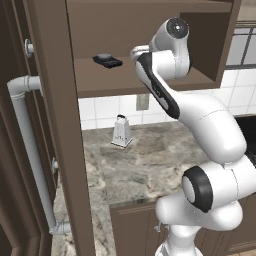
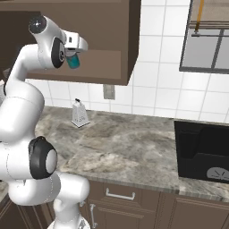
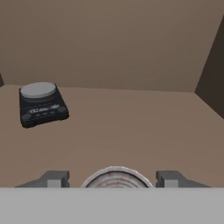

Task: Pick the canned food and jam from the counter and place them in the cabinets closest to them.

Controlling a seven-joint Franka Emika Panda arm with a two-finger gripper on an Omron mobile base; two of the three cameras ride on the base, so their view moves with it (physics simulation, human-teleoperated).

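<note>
The canned food (image 2: 74,61) is a teal-blue can under my hand inside the open wall cabinet (image 2: 107,40). In the hand view its silvery top (image 3: 116,178) lies between my two fingertips, with a narrow gap on each side. My gripper (image 3: 113,180) stands slightly open around the can, over the light brown cabinet shelf (image 3: 131,127). I cannot tell whether the can rests on the shelf. The counter (image 1: 150,160) lies below. The jam is out of view.
A black device with a grey round top (image 3: 41,104) sits on the shelf left of the gripper (image 1: 107,60). A metal grater (image 1: 121,131) stands on the counter by the tiled wall. A black sink (image 2: 201,152) is at the right. A white door handle runs down the left.
</note>
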